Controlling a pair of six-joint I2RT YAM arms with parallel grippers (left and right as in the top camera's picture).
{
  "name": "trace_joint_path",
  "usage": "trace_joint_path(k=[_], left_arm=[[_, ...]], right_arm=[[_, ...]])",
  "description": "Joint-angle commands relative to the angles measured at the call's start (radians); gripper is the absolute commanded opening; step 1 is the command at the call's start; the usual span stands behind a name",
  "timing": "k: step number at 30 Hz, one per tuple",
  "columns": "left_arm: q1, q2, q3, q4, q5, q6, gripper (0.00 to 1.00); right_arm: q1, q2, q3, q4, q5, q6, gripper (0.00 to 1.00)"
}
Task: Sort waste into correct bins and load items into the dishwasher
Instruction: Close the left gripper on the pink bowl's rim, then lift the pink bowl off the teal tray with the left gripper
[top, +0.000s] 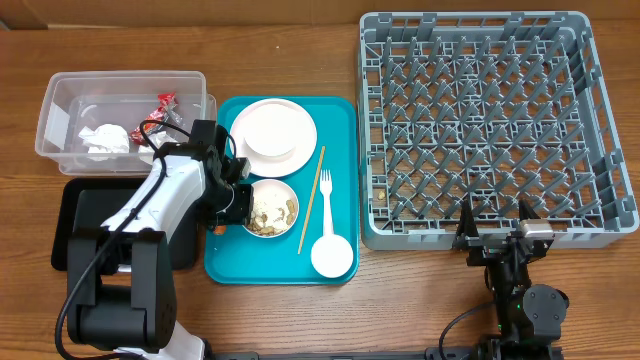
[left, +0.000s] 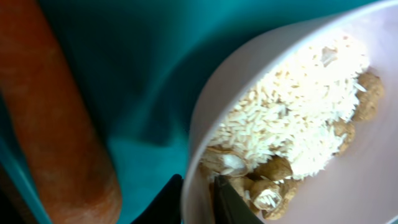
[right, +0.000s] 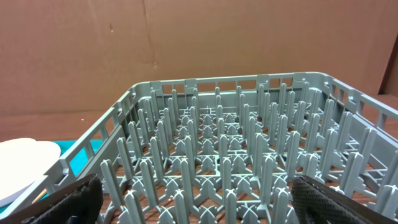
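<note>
The white bowl (top: 272, 208) of rice (left: 298, 106) and tan nuts (left: 267, 186) sits on the teal tray (top: 230, 270). My left gripper (top: 238, 205) (left: 199, 199) is part open around the bowl's left rim (left: 205, 124), one finger inside and one outside. Also on the tray are the white plate (top: 273, 132), fork (top: 325, 195), chopstick (top: 311, 200) and small cup (top: 331, 256). The clear tub (top: 60, 95) holds a crumpled napkin (top: 103, 138) and a red wrapper (top: 165, 100). My right gripper (top: 495, 235) (right: 199, 199) stands open and empty at the grey dish rack's (top: 605, 120) (right: 236, 155) front edge.
The flat black tray (top: 85, 215) lies under my left arm, in front of the clear tub. A blurred orange-brown shape (left: 56, 124) fills the left of the left wrist view; I cannot tell what it is. A white rounded item (right: 25, 162) shows left of the rack.
</note>
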Motion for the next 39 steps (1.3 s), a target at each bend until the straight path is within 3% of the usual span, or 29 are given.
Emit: trace_joint_path(k=[1, 17, 28, 31, 34, 39], left_arm=[[-0.002, 0.003, 0.021, 0.002, -0.049, -0.044, 0.22], [-0.002, 0.003, 0.121, 0.007, -0.056, 0.010, 0.32], [-0.002, 0.005, 0.117, 0.031, -0.054, 0.092, 0.21], [-0.002, 0.006, 0.117, 0.034, -0.055, 0.099, 0.22], [-0.002, 0.006, 0.117, 0.035, -0.054, 0.111, 0.33], [-0.002, 0.006, 0.117, 0.034, -0.054, 0.136, 0.37]], right_arm=[[-0.005, -0.011, -0.011, 0.003, 0.012, -0.004, 1.00], [-0.005, -0.011, -0.011, 0.003, 0.013, -0.004, 1.00], [-0.005, -0.011, -0.011, 0.003, 0.013, -0.004, 1.00], [-0.005, -0.011, -0.011, 0.003, 0.013, -0.004, 1.00], [-0.005, -0.011, -0.011, 0.003, 0.013, -0.003, 1.00], [-0.005, -0.011, -0.011, 0.003, 0.013, -0.004, 1.00]])
